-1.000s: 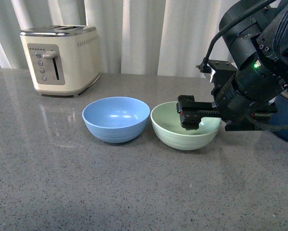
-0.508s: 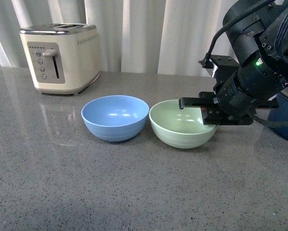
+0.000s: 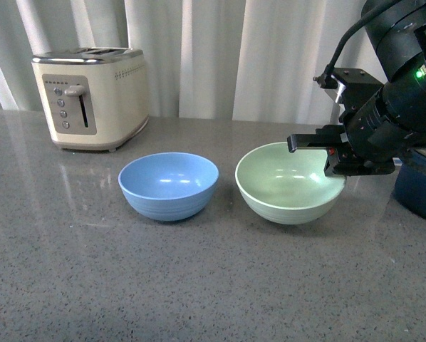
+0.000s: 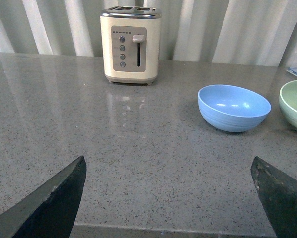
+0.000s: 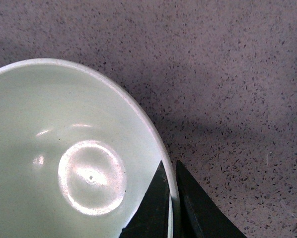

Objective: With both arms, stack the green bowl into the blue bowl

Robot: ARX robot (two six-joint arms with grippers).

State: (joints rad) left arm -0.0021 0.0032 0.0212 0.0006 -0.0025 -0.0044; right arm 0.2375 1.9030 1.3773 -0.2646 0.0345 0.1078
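Mint-green matte, thin wall, looks like light rigid plastic or fibre composite (guess from the finish, can't confirm). The green bowl point(image 3: 290, 184) sits right of the blue bowl point(image 3: 169, 187) with a clear gap between them, both upright, mouths up. Can't tell if the green one's base touches the tabletop point(image 3: 92, 285) or hangs just off it.

Right fingers point(image 5: 151, 213) are clamped across the green bowl's rim on the side away from the blue bowl. One finger is inside the wall and one outside, with the rim running between them. Left fingers point(image 4: 54, 198) are spread wide with nothing between them, well back from both bowls, facing the toaster point(image 4: 131, 44).

Handling, my read:
- light and stiff, shouldn't flex under a pinch; a drop would more likely bounce or chip it than shatter it
- smooth curved wall, so a one-sided rim pinch may pivot; expect the far edge to droop
- the rim is the place to hold it; a second grip belongs on the opposite rim, facing the blue bowl (the left arm's job, presumably)
- bowls look about equal in size, so nesting needs the green one level and centred

Hidden or unclear:
- left arm not in the front view
- rim contact is masked by the right arm in the front view
- green bowl is cut by the frame edge in the left wrist view and only partly shown in the right wrist view
- navy pot point(image 3: 421, 192) at far right is mostly cut off
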